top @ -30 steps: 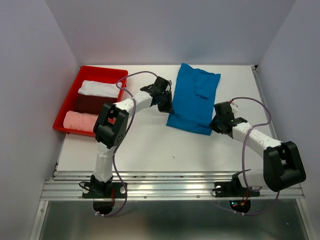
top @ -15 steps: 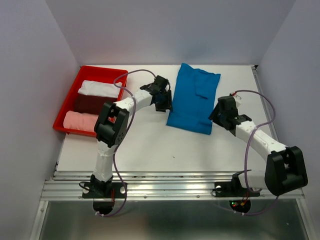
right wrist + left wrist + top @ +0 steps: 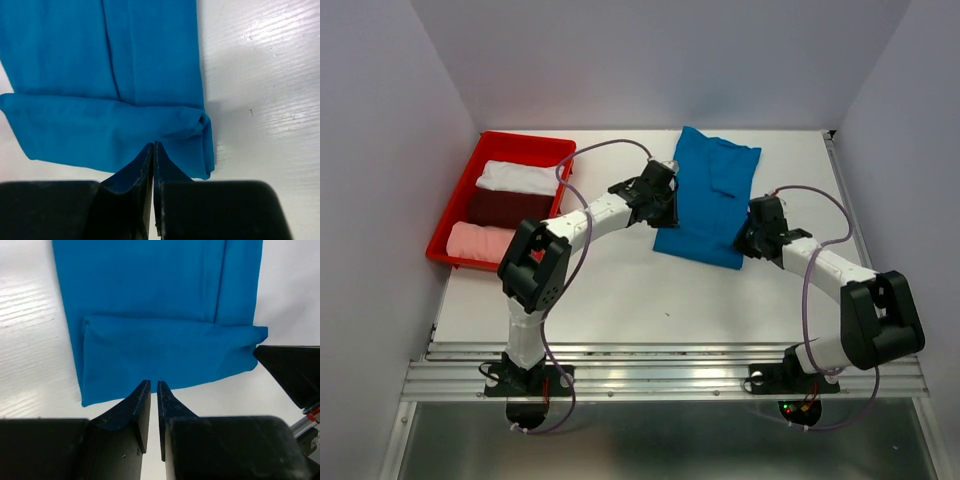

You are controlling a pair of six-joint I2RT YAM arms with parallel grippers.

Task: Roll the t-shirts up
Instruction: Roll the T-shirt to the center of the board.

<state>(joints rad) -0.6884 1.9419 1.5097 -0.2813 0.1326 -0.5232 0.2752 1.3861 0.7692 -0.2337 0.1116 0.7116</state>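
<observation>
Progress: white t-shirt (image 3: pixel 515 178), maroon t-shirt (image 3: pixel 505 207) and pink t-shirt (image 3: pixel 480 240) lie rolled in your red tray (image 3: pixel 525 138); blue t-shirt (image 3: pixel 708 200) lies folded mid-table, only its near end turned over, most rolling left | left gripper (image 3: pixel 153 385): a crack apart at that fold's edge, holding nothing visible | right gripper (image 3: pixel 153 146): pressed together at the same edge; you cannot tell if it pinches cloth.
</observation>
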